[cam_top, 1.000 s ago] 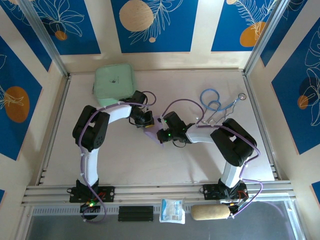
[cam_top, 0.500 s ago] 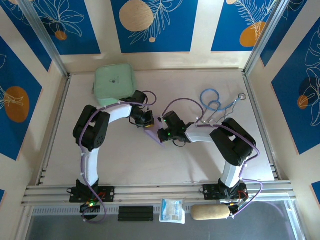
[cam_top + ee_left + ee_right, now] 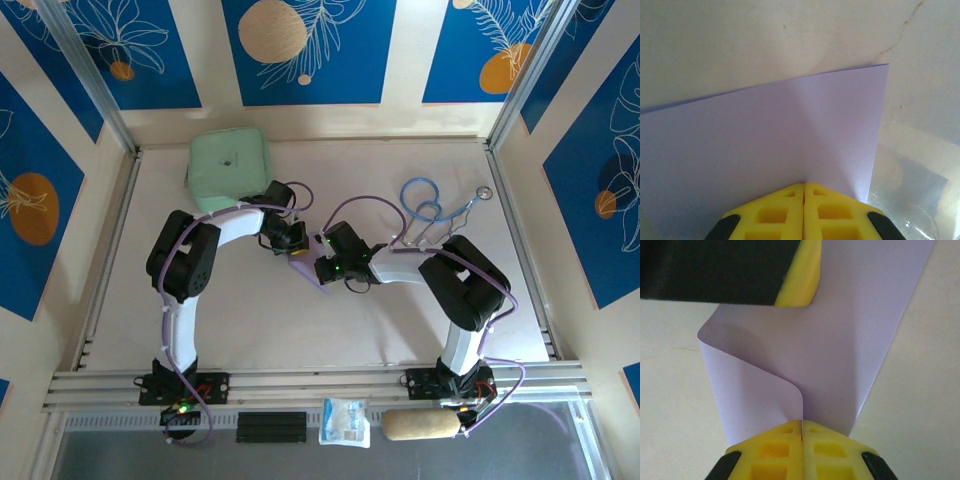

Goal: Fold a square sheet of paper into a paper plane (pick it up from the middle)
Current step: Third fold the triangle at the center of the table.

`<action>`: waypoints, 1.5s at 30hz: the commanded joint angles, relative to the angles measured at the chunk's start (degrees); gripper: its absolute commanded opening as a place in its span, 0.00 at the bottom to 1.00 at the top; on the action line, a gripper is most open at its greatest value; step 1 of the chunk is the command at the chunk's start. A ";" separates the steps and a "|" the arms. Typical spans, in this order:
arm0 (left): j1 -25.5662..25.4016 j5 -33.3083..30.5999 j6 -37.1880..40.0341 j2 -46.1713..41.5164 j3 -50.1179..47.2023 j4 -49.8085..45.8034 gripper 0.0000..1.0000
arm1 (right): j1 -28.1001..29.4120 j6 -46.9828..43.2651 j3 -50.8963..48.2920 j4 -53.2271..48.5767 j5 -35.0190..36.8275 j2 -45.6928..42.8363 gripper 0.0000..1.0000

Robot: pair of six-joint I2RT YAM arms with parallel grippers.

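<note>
The square sheet of paper [image 3: 303,263] is pale lilac and hangs between both grippers above the middle of the table. My left gripper [image 3: 804,184] is shut on one edge, the sheet [image 3: 765,145] spreading out flat before its yellow fingers. My right gripper [image 3: 802,421] is shut on the opposite side, where the paper [image 3: 840,340] bends over into a loose curl. In the right wrist view the left gripper's yellow finger [image 3: 800,280] pinches the far end. From above, the left gripper [image 3: 293,243] and right gripper [image 3: 322,270] sit close together.
A mint-green pouch [image 3: 228,166] lies at the back left. A blue stethoscope [image 3: 440,207] lies at the back right, close to the right arm's elbow. A white packet [image 3: 345,421] and a tan roll [image 3: 422,424] rest beyond the near rail.
The right gripper has edged slightly right, away from the left gripper. The left arm has barely moved.
</note>
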 commanded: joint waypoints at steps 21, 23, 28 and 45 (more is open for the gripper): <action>-1.15 -1.70 1.14 2.97 0.55 -3.80 0.08 | 0.30 0.50 -0.14 -2.38 3.18 -2.19 0.00; -1.17 -1.60 1.11 2.95 0.56 -3.82 0.08 | 0.29 0.52 -0.04 -2.46 3.15 -1.75 0.00; -1.18 -1.60 1.07 2.90 0.65 -3.77 0.07 | 0.30 0.84 0.23 -2.85 3.34 -0.91 0.00; 0.52 -2.81 -3.59 -6.99 1.69 -1.75 0.21 | 0.29 1.33 0.50 -4.24 3.26 1.39 0.00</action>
